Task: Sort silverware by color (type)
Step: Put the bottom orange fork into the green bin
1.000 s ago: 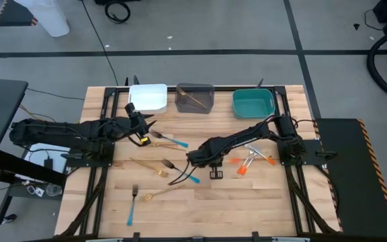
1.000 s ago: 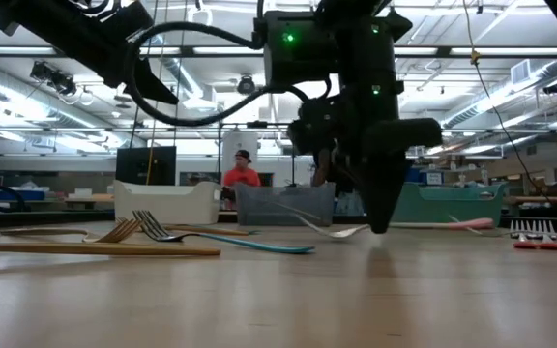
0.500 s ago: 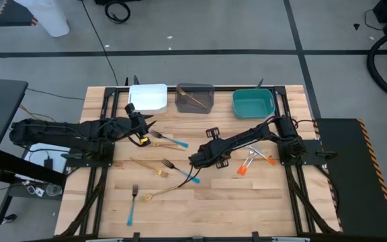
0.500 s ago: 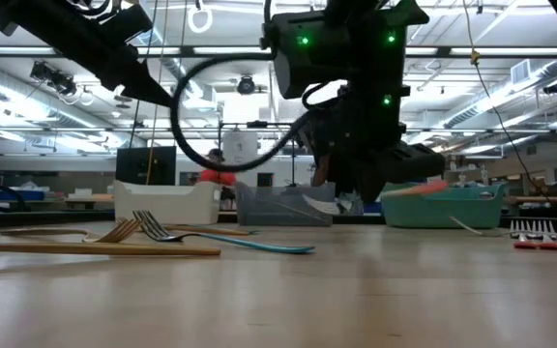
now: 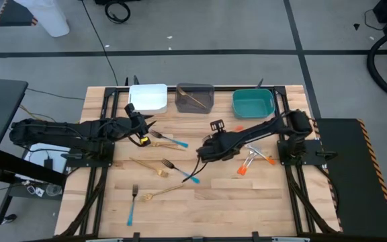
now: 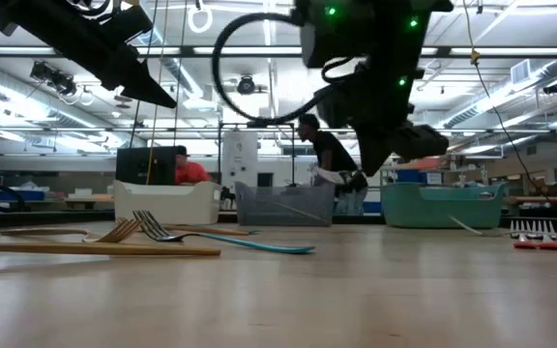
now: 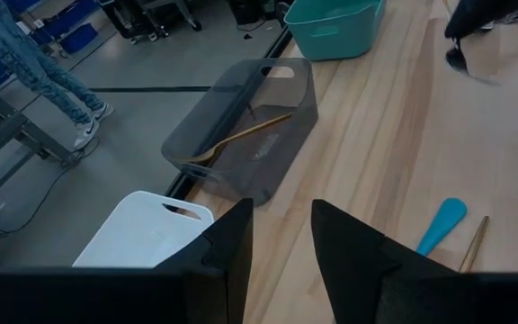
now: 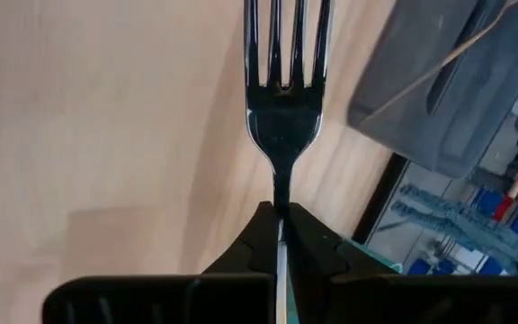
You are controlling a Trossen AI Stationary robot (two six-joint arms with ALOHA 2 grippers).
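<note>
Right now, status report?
Right end effector shut on fork, lifted mid-table. Left end effector open, parked near white bin. Path clear.

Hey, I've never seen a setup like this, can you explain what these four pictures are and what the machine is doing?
Two dark robot arms work at a wooden table. One picture looks straight down, one looks level across the tabletop, and one comes from each arm's wrist. Loose forks lie on the wood, with blue, orange or gold handles. At the far edge stand white, grey and teal bins; the grey one holds a gold utensil. The right gripper has its jaws shut on a silver fork, lifted above the table. The left gripper waits open near the white bin.
</note>
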